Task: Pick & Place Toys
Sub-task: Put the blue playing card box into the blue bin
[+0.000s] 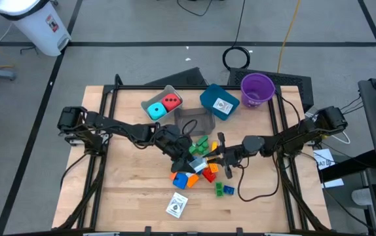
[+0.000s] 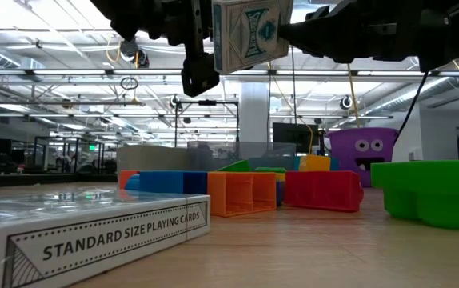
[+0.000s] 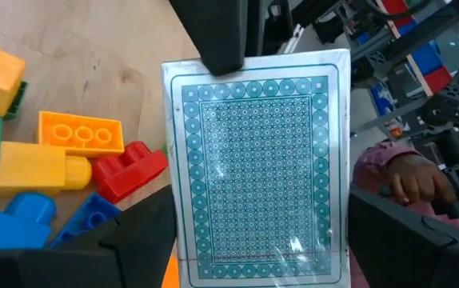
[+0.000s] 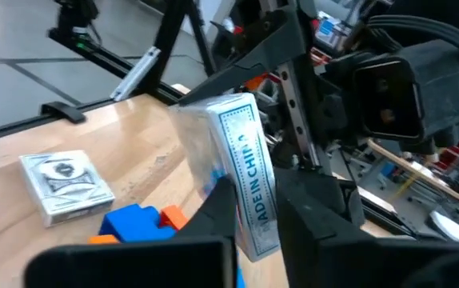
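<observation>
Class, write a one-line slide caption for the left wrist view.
Both grippers meet at a teal-backed card deck held upright above the table, with yellow, orange, red and blue bricks on the wood behind it.

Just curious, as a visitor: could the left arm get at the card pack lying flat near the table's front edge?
Probably yes. The left gripper stands open above the bricks, while the right gripper pinches the other pack. The flat pack lies alone on bare wood close by.

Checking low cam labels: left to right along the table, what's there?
Playing-card box → blue brick → orange brick → red brick → purple cup → green brick.
</observation>
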`<action>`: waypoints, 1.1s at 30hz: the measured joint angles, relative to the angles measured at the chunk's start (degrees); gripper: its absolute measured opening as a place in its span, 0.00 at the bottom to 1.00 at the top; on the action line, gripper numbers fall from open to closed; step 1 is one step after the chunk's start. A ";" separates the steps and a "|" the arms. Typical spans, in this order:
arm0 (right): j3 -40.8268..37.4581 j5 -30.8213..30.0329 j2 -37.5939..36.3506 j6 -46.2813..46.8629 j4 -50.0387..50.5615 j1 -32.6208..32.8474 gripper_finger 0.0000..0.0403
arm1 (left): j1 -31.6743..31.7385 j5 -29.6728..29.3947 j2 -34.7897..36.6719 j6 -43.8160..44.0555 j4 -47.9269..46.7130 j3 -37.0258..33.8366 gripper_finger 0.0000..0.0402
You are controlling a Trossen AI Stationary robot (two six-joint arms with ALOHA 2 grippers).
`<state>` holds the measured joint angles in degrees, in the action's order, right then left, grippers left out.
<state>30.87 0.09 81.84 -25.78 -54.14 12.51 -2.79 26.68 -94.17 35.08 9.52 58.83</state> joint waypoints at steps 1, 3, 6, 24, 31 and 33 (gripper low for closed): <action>0.00 0.81 0.00 0.11 0.03 -0.14 0.04 | -0.08 0.02 0.00 -0.28 0.02 0.00 0.83; -0.04 1.70 0.00 0.91 0.31 -0.20 0.02 | -0.05 -0.66 0.00 -2.64 0.94 0.00 0.87; -0.04 1.71 -0.83 1.42 1.28 -0.15 0.02 | 1.28 2.50 0.22 -4.70 2.18 0.13 0.93; 0.00 -24.10 -11.41 10.89 12.49 2.67 0.03 | 3.18 -11.46 16.58 -27.28 -8.88 -2.19 0.99; -0.02 -49.69 -11.64 11.47 12.45 2.02 0.03 | 5.47 -18.86 19.04 -28.66 0.60 -12.85 0.99; -0.06 -54.49 -11.34 11.32 12.74 0.68 0.03 | 6.58 -19.21 18.97 -29.43 3.15 -16.06 0.99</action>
<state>30.81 -54.39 70.50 -14.46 -41.40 13.19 3.79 7.46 -75.20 5.65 12.67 42.76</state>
